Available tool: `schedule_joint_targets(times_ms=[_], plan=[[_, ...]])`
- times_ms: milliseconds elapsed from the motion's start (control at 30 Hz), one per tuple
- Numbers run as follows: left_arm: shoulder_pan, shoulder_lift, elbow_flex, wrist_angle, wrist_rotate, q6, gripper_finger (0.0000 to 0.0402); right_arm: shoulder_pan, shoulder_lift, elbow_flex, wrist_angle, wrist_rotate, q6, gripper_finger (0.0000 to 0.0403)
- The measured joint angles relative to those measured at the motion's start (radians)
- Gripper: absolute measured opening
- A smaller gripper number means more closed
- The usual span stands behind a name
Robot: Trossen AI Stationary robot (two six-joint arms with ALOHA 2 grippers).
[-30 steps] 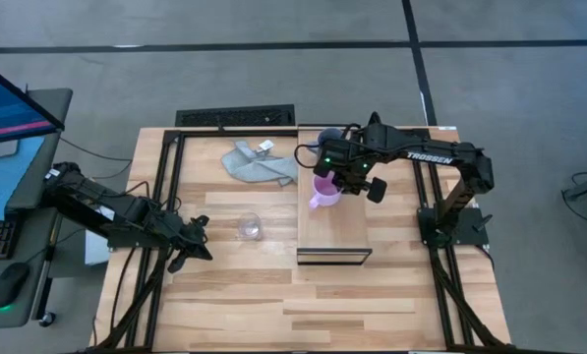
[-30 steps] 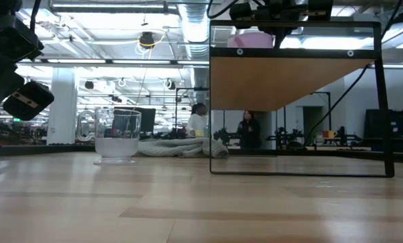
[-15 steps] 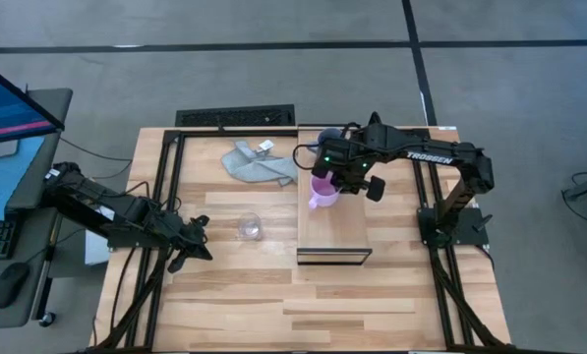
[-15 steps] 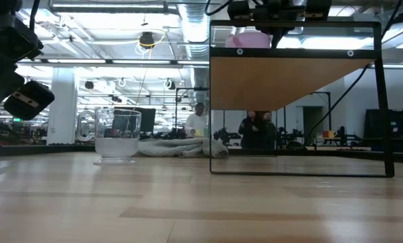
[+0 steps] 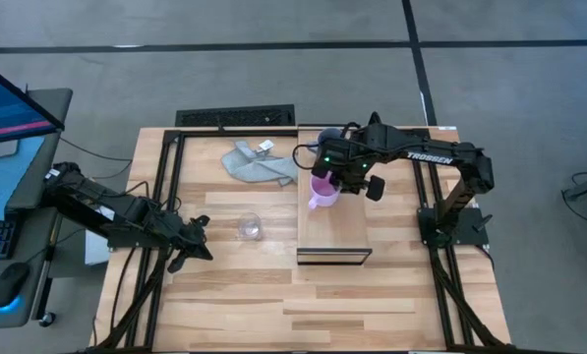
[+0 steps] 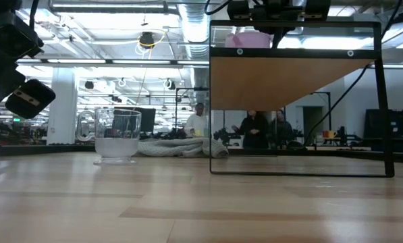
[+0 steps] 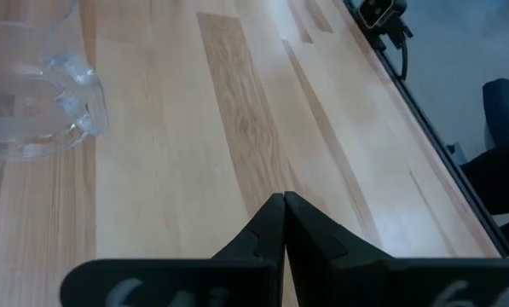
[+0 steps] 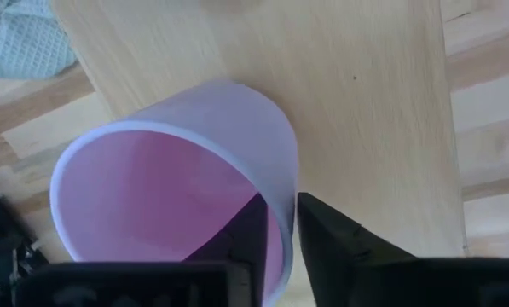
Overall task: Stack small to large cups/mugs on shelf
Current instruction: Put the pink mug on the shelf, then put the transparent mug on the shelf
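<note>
The right hand is up over the shelf, and its two dark fingers pinch the rim of the pink-purple mug, one finger inside and one outside. The mug sits on the shelf's wood top near the left edge, in the far half of the plank, with its open mouth facing up. From the low view, the mug shows as a pink shape on top of the shelf, right under the dark arm. A blue-grey mug stands at the far end of the shelf, just behind the arm. The small clear glass cup stands upright on the counter, well to the left of the shelf. The left hand waits low over the counter, near the glass cup but not touching it, and its fingers are pressed together on nothing. A grey cloth lies crumpled on the counter at the back, just beside the shelf's left side.
</note>
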Motion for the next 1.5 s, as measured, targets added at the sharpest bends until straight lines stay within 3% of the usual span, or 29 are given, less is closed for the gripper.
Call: schedule_joint_targets(times_ms=[367, 533, 1033, 1233, 1500], plan=[[0.000, 0.000, 0.000, 0.011, 0.000, 0.007, 0.0000, 0.005, 0.000, 0.000, 0.014, -0.019, -0.007, 0.0195], [0.000, 0.000, 0.000, 0.011, 0.000, 0.007, 0.0000, 0.005, 0.000, 0.000, 0.060, -0.066, -0.034, 0.0222], [0.000, 0.000, 0.000, 0.009, 0.013, -0.002, 0.0000, 0.003, -0.054, 0.002, 0.058, 0.006, -0.038, 0.0218], [0.000, 0.000, 0.000, 0.009, 0.013, -0.002, 0.0000, 0.024, -0.099, 0.065, 0.063, 0.062, -0.040, 0.0216], [0.000, 0.000, 0.000, 0.071, 0.005, -0.002, 0.0000, 0.097, -0.121, 0.157, 0.094, 0.109, -0.377, 0.0214]])
